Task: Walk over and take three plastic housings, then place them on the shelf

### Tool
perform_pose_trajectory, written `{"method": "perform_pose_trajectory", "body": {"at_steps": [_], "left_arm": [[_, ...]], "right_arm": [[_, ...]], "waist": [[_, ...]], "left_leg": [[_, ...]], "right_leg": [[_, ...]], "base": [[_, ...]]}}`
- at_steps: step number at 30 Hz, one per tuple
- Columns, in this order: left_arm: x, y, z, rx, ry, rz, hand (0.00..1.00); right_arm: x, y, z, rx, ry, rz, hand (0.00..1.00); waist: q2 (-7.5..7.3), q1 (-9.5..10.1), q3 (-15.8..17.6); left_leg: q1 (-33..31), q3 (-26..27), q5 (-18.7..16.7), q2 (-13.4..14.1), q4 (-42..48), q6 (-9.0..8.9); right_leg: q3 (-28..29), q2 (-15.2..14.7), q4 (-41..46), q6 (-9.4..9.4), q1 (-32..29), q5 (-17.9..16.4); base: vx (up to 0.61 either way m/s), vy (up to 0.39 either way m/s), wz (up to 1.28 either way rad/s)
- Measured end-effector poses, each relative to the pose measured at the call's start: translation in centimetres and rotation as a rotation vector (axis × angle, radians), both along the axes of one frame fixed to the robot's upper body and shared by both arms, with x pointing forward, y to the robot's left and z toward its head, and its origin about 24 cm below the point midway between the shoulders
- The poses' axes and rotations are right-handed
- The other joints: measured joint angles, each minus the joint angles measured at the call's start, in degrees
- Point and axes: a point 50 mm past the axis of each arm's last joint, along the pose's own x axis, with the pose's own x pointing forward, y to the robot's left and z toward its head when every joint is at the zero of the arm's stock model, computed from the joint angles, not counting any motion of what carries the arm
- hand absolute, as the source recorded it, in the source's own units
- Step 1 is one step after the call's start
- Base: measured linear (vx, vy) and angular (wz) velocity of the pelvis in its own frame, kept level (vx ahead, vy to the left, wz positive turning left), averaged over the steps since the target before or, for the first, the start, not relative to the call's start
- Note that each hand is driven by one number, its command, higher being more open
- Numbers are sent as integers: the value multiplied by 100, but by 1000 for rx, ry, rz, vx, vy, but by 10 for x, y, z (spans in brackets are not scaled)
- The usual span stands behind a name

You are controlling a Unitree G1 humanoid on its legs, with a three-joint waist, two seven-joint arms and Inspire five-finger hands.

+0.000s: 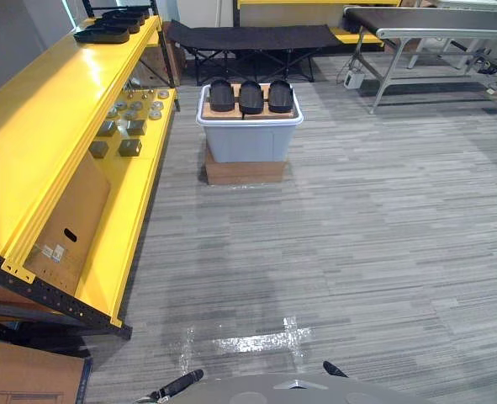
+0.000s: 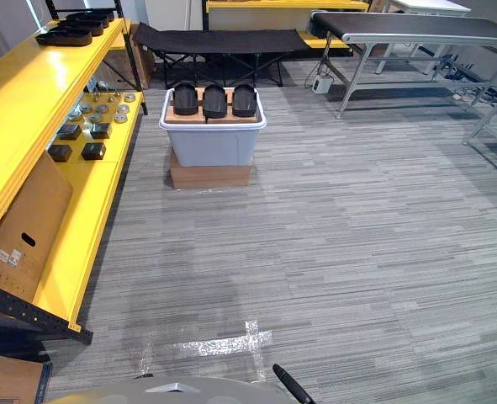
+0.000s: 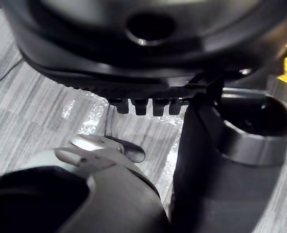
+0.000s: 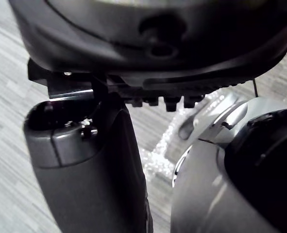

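Observation:
Three black plastic housings (image 1: 251, 97) lie side by side on a wooden board atop a pale grey bin (image 1: 249, 141), a few steps ahead across the floor. The bin stands on a flat cardboard box (image 1: 244, 172). The long yellow shelf (image 1: 38, 126) runs along my left, and more black housings (image 1: 105, 32) lie on its top level at the far end. My left hand (image 1: 177, 385) hangs low at the near edge with relaxed fingers (image 3: 145, 106), holding nothing. My right hand (image 2: 292, 387) hangs likewise, its fingers (image 4: 165, 102) straight and empty.
Small dark blocks and metal discs (image 1: 122, 135) lie on the lower shelf level, with a cardboard sheet (image 1: 67, 223) leaning there. A black folding cot (image 1: 248, 35) and a metal-framed table (image 1: 433, 21) stand at the back. Shiny tape (image 1: 256, 341) marks the floor near me.

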Motion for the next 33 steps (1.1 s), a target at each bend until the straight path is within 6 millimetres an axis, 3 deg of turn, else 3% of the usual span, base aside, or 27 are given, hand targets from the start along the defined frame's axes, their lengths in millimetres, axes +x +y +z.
{"method": "perform_pose_trajectory", "body": {"at_steps": [6,8,13,33], "left_arm": [[30,3,5,49,-159,-4,100],[50,-7,9,33,-263,35,100],[64,-20,12,-20,-335,47,100],[59,-17,14,39,-410,136,100]], "right_arm": [[32,3,4,-58,-104,57,100],[52,-1,9,-102,-176,85,100],[76,-3,19,-161,-292,120,100],[65,9,16,-158,-319,31,100]], "waist": [[-65,-53,88],[-28,-61,167],[-38,-113,205],[-56,-121,190]], "left_leg": [[49,3,12,-24,-79,-6],[48,-1,12,-50,-80,-6],[41,12,13,-60,-79,-6],[137,149,106,-66,-222,4]], "right_leg": [[-109,-14,-66,90,30,55],[-129,-42,-61,102,28,63],[-127,-53,-56,105,22,65],[-27,-49,-46,106,-27,75]], "base": [[26,2,1],[-26,4,3],[-47,-11,-2],[-35,-17,-4]]}}
